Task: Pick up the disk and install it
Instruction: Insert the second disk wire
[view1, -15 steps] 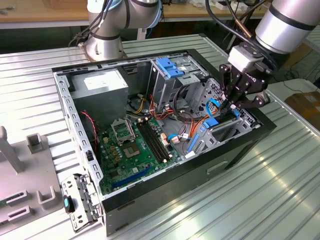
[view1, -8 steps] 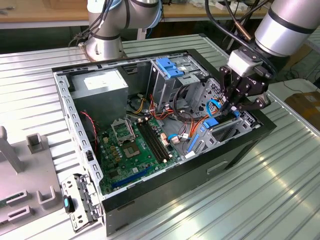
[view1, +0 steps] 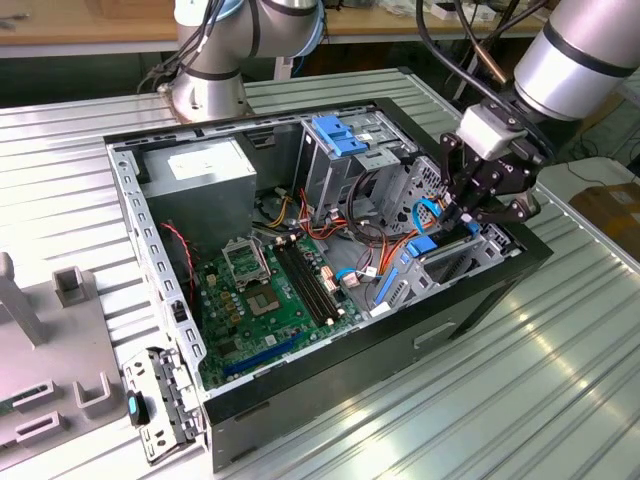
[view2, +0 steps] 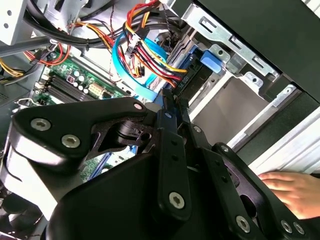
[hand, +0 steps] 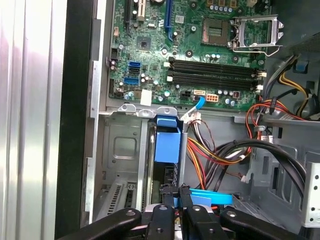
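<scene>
Open computer case (view1: 330, 385), claw (view1: 462, 215) at disk (hand: 167, 142)

An open computer case (view1: 330, 370) lies on a ribbed metal worktop (view1: 520, 400). Inside, the green motherboard (view1: 270, 300) sits at 5 o'clock from the grey power-supply box (view1: 205, 170). A blue plastic bracket (view1: 337, 135) tops the drive cage at 12 o'clock.
</scene>
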